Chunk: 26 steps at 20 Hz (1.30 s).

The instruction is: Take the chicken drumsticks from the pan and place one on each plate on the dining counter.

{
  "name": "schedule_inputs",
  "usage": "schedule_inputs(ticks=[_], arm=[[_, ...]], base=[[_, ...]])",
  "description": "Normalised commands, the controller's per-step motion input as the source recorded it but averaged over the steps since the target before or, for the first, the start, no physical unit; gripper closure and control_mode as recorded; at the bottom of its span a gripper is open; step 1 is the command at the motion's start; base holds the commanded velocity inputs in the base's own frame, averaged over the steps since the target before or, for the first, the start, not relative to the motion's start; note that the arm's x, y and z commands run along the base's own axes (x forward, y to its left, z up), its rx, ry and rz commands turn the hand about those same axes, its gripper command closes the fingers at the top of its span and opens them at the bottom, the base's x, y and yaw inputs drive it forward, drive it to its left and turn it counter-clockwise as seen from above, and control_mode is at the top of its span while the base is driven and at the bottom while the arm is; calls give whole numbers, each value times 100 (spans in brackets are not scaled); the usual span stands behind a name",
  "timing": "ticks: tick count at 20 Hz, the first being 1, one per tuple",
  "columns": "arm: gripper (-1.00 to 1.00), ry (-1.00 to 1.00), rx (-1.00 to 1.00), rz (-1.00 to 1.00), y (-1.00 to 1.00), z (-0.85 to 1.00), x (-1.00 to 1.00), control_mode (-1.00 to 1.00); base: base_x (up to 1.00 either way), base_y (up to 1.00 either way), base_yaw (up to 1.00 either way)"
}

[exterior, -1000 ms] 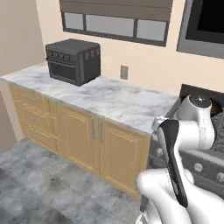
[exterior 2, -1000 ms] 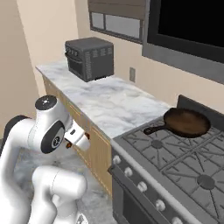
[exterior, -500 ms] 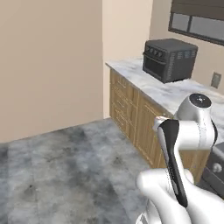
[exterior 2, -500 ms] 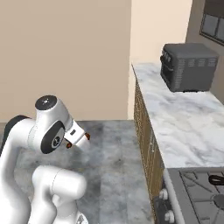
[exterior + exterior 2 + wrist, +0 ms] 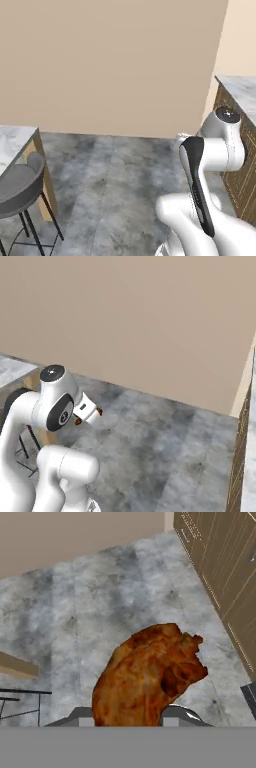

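Drumstick [image 5: 150, 674] sits clamped between the jaws of the gripper [image 5: 87, 415], right at the fingertips, above grey floor [image 5: 115, 597]. Beyond it now stand a beige wall [image 5: 115, 65] and a stool [image 5: 20, 185] by the dining counter [image 5: 12, 137]; the base has swung, so the earlier stove and oven have left the views.

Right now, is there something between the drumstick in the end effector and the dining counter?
No plate is in sight. A grey stool stands beside the counter's white marble end; otherwise open grey floor separates it from the drumstick, held in the end effector.
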Motion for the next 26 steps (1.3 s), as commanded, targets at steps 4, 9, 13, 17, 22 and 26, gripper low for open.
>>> schedule_inputs(ticks=[4, 9, 13, 17, 22, 26], arm=[[100, 0, 0, 0, 0, 0, 0, 100], [100, 0, 0, 0, 0, 0, 0, 100], [100, 0, 0, 0, 0, 0, 0, 100], [100, 0, 0, 0, 0, 0, 0, 100], [100, 0, 0, 0, 0, 0, 0, 100], [100, 0, 0, 0, 0, 0, 0, 100]], base=[[0, 0, 71], [0, 0, 71], [1, 0, 70], [8, 0, 66], [24, 0, 53], [41, 0, 41]])
